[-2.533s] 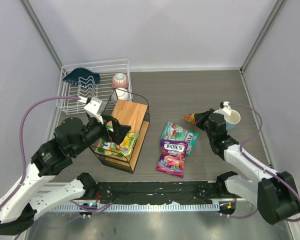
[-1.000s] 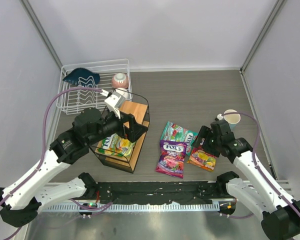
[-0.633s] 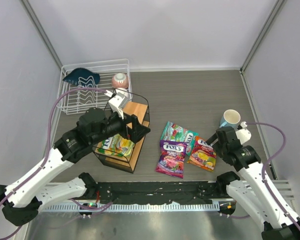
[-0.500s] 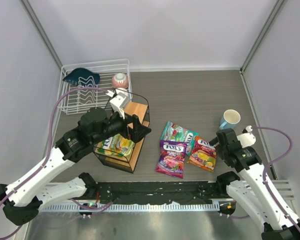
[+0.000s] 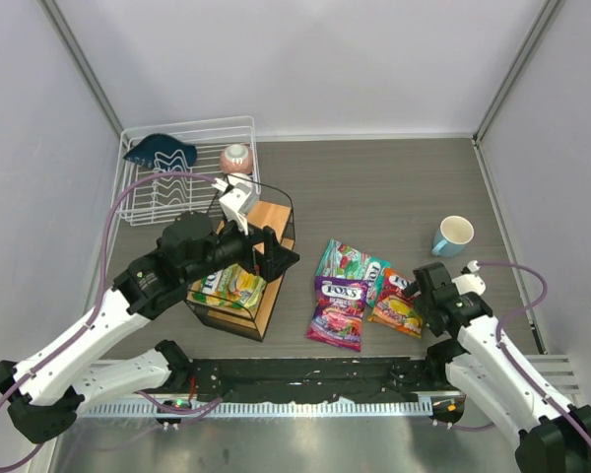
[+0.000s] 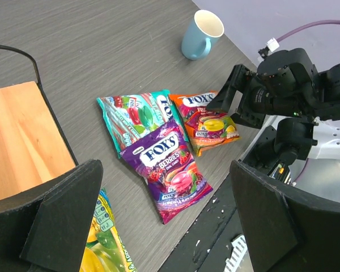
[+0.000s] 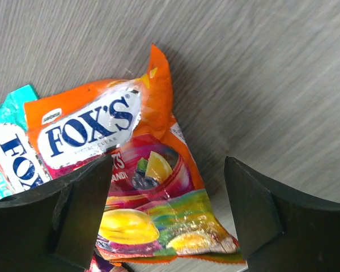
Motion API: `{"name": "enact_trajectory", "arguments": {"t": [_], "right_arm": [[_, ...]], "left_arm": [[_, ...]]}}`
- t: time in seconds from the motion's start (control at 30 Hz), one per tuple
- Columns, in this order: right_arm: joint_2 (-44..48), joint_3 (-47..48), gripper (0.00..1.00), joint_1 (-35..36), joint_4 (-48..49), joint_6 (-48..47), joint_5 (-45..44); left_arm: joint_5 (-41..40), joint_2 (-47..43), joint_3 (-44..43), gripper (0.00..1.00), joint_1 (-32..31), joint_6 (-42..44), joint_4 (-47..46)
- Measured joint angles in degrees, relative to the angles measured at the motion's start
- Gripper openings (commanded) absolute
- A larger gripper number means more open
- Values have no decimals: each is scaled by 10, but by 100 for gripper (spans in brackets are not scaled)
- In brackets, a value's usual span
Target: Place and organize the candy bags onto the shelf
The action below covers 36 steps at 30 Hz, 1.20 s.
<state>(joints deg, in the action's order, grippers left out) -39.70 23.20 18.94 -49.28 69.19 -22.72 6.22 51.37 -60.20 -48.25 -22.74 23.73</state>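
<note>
The shelf [image 5: 259, 222] stands left of centre, and a yellow-green candy bag [image 5: 227, 288] lies on its lower board. Three candy bags lie flat on the table in a cluster: teal [image 5: 350, 264], purple [image 5: 338, 310] and orange-red [image 5: 399, 304]. My left gripper [image 5: 273, 253] hovers open at the shelf's right side, holding nothing. Its wrist view shows the shelf's top board [image 6: 20, 136], the yellow-green bag [image 6: 105, 249], the purple bag [image 6: 167, 170], the teal bag [image 6: 139, 116] and the orange-red bag [image 6: 207, 119]. My right gripper [image 7: 167, 209] stands open just above the orange-red bag [image 7: 141, 170], not gripping it.
A blue mug [image 5: 453, 236] stands at the right, behind the right arm. A white wire dish rack [image 5: 138, 202] at the back left holds a dark teal item [image 5: 160, 151]. A pink and white bowl [image 5: 236, 158] sits beside it. Walls close in three sides.
The right gripper brought the orange-red bag from near the mug down beside the purple bag, opened and is now low over the bag. The left gripper shifted slightly right.
</note>
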Motion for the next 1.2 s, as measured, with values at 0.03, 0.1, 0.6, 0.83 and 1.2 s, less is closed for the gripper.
{"name": "enact_trajectory", "arguments": {"t": [0.03,0.1,0.6,0.83,1.2], "right_arm": [[0,-8,85,0,16,-3,7],[7,-26,83,0,51,-8,24],[265,-131,1,0,158,-14,109],[269,-51,1,0,104,-95,114],[190,65,1,0,270,-259,359]], "left_arm": [[0,0,1,100,0,0,0],[0,0,2,100,0,0,0],[0,-7,14,100,0,-4,-2],[3,-1,14,100,0,-8,-6],[208,57,13,100,70,-60,-73]]}}
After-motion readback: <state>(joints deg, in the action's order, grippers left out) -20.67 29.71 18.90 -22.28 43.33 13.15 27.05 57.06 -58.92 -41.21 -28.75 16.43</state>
